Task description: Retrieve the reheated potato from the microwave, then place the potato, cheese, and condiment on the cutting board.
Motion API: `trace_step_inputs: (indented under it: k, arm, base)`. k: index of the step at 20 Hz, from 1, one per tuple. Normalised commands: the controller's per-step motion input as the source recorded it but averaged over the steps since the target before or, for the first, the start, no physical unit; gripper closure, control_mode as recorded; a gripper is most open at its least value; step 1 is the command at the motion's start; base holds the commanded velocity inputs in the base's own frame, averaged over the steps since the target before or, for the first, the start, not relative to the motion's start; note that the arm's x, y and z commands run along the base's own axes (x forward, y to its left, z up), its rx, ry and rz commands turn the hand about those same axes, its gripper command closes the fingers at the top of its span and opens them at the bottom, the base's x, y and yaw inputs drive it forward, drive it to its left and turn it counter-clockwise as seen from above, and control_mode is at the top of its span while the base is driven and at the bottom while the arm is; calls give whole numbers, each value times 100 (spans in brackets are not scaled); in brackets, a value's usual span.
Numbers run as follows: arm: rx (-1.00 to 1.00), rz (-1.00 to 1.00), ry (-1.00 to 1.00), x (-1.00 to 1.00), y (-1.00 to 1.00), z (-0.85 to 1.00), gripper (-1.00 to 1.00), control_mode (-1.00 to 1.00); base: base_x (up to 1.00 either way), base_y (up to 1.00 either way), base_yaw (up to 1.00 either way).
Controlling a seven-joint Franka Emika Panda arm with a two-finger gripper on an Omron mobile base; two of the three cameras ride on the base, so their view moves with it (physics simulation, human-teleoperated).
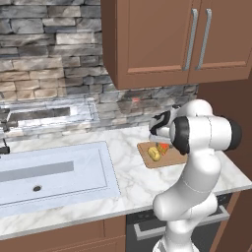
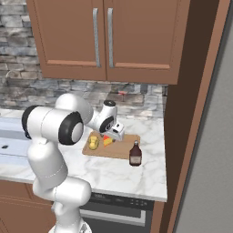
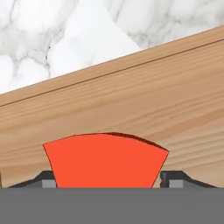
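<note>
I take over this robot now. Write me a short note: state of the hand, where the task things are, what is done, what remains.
Hand: low over the light-brown wooden cutting board, fingers on either side of the orange-red cheese wedge; whether they grip it or have let go cannot be told.
Yellowish-tan oval potato: on the board, beside the cheese.
Dark brown-red condiment bottle: upright on the white marble counter, just off the board's edge.
Done: potato and cheese on the board.
Left: free the hand, put the bottle on the board.

Two rear flanks, one close-up
</note>
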Motion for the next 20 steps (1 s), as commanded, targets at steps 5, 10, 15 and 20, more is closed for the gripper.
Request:
trace_step_inputs:
  k: [5, 10, 15, 20]
  arm:
    - [-1, -5, 0, -7, 0, 16, -100, -100]
    - [-1, -8, 0, -7, -3, 27, -100, -100]
    - [0, -10, 0, -28, -10, 28, -100, -100]
    - [0, -5, 0, -37, -22, 15, -100, -100]
  base:
    - [0, 0, 0]
    - [0, 0, 0]
    - [0, 0, 0]
    - [0, 0, 0]
